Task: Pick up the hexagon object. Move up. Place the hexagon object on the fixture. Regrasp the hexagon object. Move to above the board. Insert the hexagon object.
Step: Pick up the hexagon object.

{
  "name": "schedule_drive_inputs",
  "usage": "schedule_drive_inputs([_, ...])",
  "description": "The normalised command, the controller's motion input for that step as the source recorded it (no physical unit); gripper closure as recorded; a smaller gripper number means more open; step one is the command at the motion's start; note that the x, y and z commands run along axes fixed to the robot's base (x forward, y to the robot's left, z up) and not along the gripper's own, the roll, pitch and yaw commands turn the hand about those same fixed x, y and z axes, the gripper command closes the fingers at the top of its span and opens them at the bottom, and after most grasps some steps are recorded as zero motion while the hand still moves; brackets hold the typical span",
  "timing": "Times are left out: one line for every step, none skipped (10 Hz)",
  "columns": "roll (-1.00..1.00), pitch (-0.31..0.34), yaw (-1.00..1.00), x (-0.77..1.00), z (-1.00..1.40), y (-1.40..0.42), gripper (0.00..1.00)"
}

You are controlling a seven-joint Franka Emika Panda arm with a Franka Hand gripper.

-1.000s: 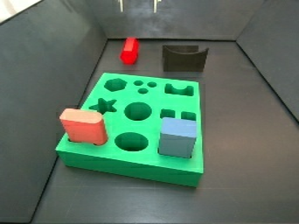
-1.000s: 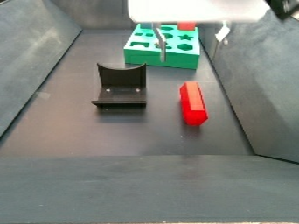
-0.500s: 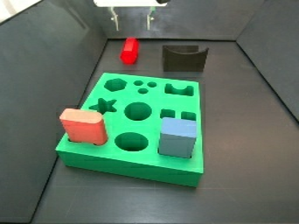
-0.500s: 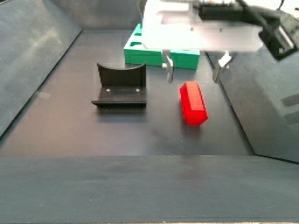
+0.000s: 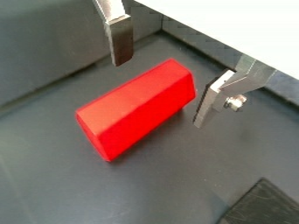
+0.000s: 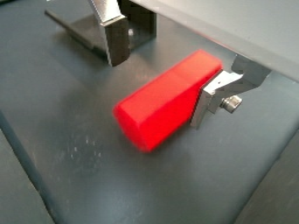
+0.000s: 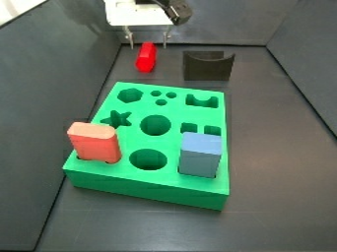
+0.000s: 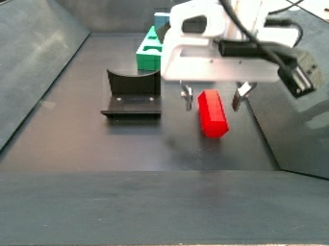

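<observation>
The red hexagon object (image 7: pixel 146 56) lies flat on the dark floor at the far end, also seen in a side view (image 8: pixel 213 114). My gripper (image 7: pixel 145 37) is low over it and open; it also shows in a side view (image 8: pixel 215 98). In both wrist views the silver fingers (image 5: pixel 121 39) (image 6: pixel 117 39) stand either side of one end of the hexagon object (image 5: pixel 135 109) (image 6: pixel 170 103), not closed on it. The dark fixture (image 7: pixel 207 65) (image 8: pixel 133 93) stands beside the hexagon object. The green board (image 7: pixel 158 138) lies nearer the front.
A salmon-pink block (image 7: pixel 94 142) and a blue cube (image 7: pixel 202 155) sit in the board's front holes. Sloped dark walls (image 7: pixel 66 79) enclose the floor. The fixture also shows behind one finger in a wrist view (image 6: pixel 82 26).
My gripper has come down from high above the far end to just over the hexagon object, fingers now straddling it. The hexagon object and fixture have not moved.
</observation>
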Motion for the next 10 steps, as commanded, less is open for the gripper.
schedule_drive_inputs([-0.03,-0.193,0.0,0.0,-0.74,0.15,0.0])
schedule_drive_inputs([-0.04,-0.211,-0.01,0.0,-0.79,0.09,0.0])
schedule_drive_inputs([-0.05,-0.236,-0.04,0.0,-0.76,0.01,0.0])
schedule_drive_inputs([0.0,0.0,0.0,0.0,0.0,0.02,0.0])
schedule_drive_inputs([0.01,0.0,0.0,0.0,0.0,0.0,0.0])
schedule_drive_inputs([0.0,0.0,0.0,0.0,0.0,0.0,0.0])
schedule_drive_inputs([0.0,0.0,0.0,0.0,0.0,0.0,1.0])
schedule_drive_inputs([0.0,0.0,0.0,0.0,0.0,0.0,1.0])
schedule_drive_inputs([0.0,0.0,0.0,0.0,0.0,0.0,1.0])
schedule_drive_inputs([0.0,0.0,0.0,0.0,0.0,0.0,1.0])
